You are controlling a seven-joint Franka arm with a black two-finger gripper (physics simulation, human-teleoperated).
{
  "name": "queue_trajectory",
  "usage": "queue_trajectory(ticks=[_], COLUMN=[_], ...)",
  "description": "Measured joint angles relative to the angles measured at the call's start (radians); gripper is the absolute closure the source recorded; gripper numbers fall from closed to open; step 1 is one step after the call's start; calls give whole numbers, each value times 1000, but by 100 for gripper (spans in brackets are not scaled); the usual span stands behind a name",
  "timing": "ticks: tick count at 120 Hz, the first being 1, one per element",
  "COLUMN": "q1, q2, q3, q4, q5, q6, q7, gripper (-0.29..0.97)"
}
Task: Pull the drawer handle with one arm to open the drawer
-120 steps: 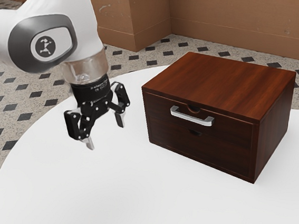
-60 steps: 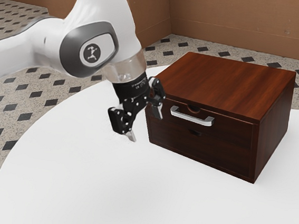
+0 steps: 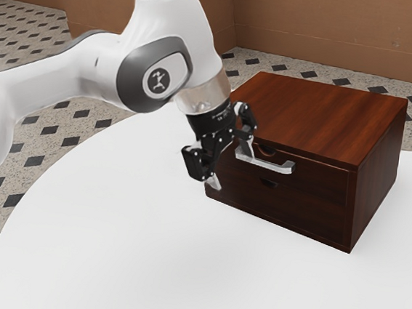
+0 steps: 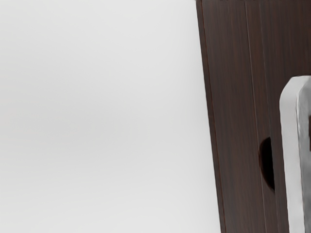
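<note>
- My black two-finger pincer (image 3: 231, 170) stands with its fingers spread apart, clamped on nothing, close up against the front of the cabinet
- The upper finger (image 3: 248, 129) sits at the end of the curved silver metal handle (image 3: 265, 162) that lies toward the exterior view's left; from here I cannot tell whether it touches the bar
- The lower finger (image 3: 203, 167) hangs in front of the cabinet's left front edge in the exterior view, its tip just above the counter
- The handle is fixed across the dark reddish-brown wooden front of the upper drawer (image 3: 302, 178), and that front lies flush with the cabinet's face, so the drawer is shut
- In the wrist view the handle (image 4: 295, 160) shows as a pale grey bar close to my hand, lying over the dark wood of the drawer front (image 4: 233, 121), with a small dark half-round notch (image 4: 266, 164) in the wood just beside it
- The boxy dark reddish-brown wooden cabinet (image 3: 319, 114) stands on the round white counter (image 3: 145, 258), toward the exterior view's right
- My white and grey arm (image 3: 126, 74) comes in from the exterior view's left and bends down to the pincer
- Around the counter lies a speckled floor with black diamond tiles (image 3: 18, 136), and behind it a brown panelled wall (image 3: 335, 21)
</note>
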Motion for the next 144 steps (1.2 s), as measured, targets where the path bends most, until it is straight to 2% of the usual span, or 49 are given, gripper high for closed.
queue_trajectory(ticks=[45,144], q1=[2,15], q2=[68,98], q3=[2,5], q4=[60,63], q5=[1,1], q6=[30,74], q7=[-1,-15], gripper=[0,2])
